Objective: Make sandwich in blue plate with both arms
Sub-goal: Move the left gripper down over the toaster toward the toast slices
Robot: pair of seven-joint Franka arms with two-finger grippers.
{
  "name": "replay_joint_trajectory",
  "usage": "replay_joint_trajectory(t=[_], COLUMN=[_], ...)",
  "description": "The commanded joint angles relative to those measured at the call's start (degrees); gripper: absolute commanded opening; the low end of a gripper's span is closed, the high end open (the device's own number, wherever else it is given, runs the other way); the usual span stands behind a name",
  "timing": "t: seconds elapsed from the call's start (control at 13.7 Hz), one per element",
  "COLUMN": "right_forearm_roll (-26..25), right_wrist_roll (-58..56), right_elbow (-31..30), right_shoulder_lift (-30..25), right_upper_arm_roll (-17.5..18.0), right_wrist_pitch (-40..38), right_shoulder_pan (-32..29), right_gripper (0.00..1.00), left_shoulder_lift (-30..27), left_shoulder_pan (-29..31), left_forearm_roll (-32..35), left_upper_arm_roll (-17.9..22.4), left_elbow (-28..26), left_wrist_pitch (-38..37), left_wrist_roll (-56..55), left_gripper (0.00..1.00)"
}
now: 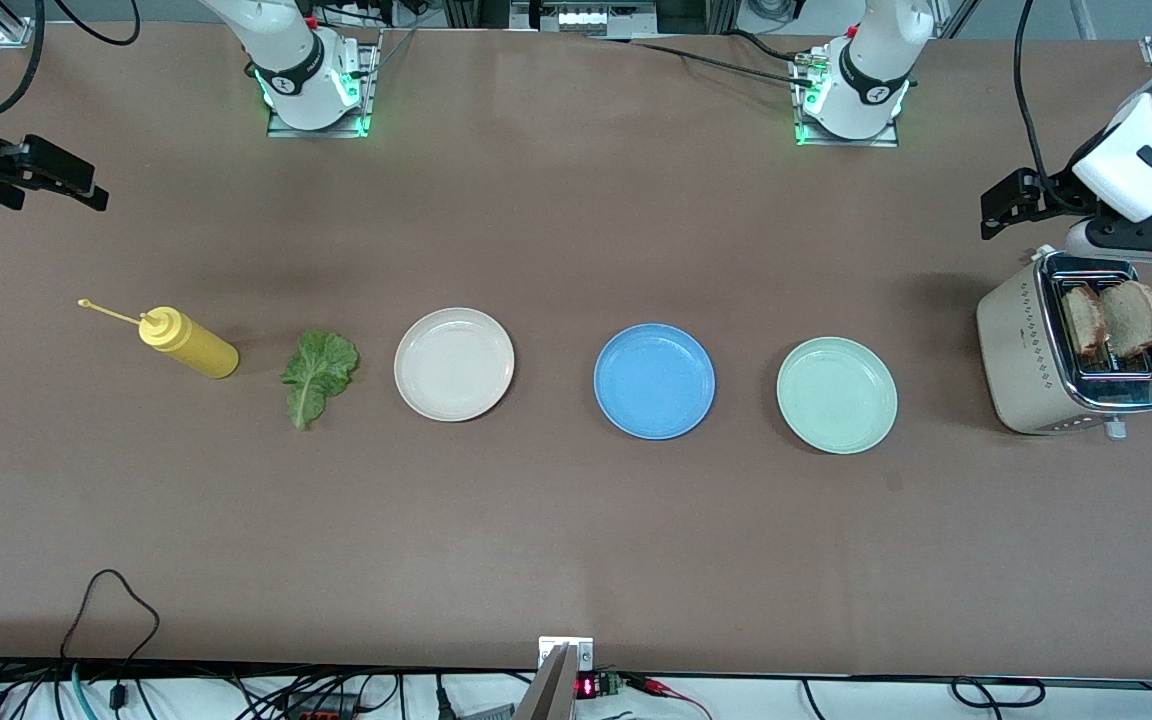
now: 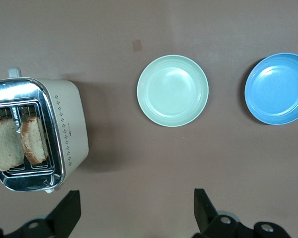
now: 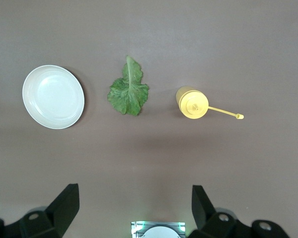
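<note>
Blue is the colour that matters here, and the blue plate (image 1: 654,381) is totally bare, so nothing of the sandwich is built yet. It sits in the middle of the row of three plates, roughly midway between the two claws and well apart from both. Going from the front of the table toward the robots: the plates, lettuce and bottle all lie in one line, the toaster stands a touch closer to the robots, and the grippers hang above the two ends. The pale mint-green plate (image 1: 836,395) is the one between the blue plate and the toaster (image 1: 1071,345). That cream toaster has two brown-crusted bread slices (image 1: 1113,318) sticking up out of its slots, right below the left gripper (image 1: 1008,205), whose fingers are spread wide and holding nothing. At the right arm's end, the right gripper (image 1: 61,180) also hangs up in the air with its fingers apart and empty, over the table near the yellow squeeze bottle (image 1: 186,342). The lettuce leaf (image 1: 316,376) is flat on the table between that bottle and the cream-white plate (image 1: 453,363). My guess at what's left: basically everything, meaning bread onto the blue plate, lettuce on top, second slice last.
</note>
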Motion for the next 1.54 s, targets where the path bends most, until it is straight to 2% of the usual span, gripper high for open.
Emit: replay_joint_trajectory(t=[0.0, 0.66, 0.95, 1.17, 1.24, 1.32, 1.46], right_forearm_roll=[-0.19, -0.37, -0.19, -0.28, -0.28, -0.63, -1.33], right_wrist_roll=[-0.64, -0.64, -0.55, -0.55, -0.55, -0.55, -0.55], right_elbow=[1.35, 1.35, 1.35, 1.35, 1.35, 1.35, 1.35], right_shoulder_lift=[0.39, 0.39, 0.48, 0.56, 0.56, 0.56, 0.56], right_upper_arm_roll=[0.08, 0.00, 0.08, 0.08, 0.08, 0.08, 0.17], right_wrist_pitch=[-0.88, -0.79, -0.71, -0.62, -0.53, -0.35, -0.35], right_shoulder_pan=[-0.02, -0.19, -0.11, -0.02, -0.11, -0.11, 0.24], right_gripper=[1.00, 1.00, 1.00, 1.00, 1.00, 1.00, 1.00], left_shoulder_lift=[-0.01, 4.38, 10.71, 12.91, 13.52, 13.61, 12.57], left_shoulder_pan=[0.20, -0.15, 1.15, 5.99, 6.43, 6.44, 8.88], left_forearm_roll=[-0.87, -0.96, 0.44, 6.32, 10.86, 16.13, 17.41], left_upper_arm_roll=[0.00, -0.09, 1.14, 1.14, 1.05, 1.05, 0.79], left_elbow=[0.60, 1.56, 8.14, 7.46, 6.58, 5.18, 1.58], left_wrist_pitch=[-1.21, -2.54, -6.38, -7.55, -7.37, -5.98, -0.89], left_wrist_roll=[1.13, 0.08, 0.34, 2.18, 2.36, 2.80, 4.81], left_gripper=[1.00, 1.00, 1.00, 1.00, 1.00, 1.00, 1.00])
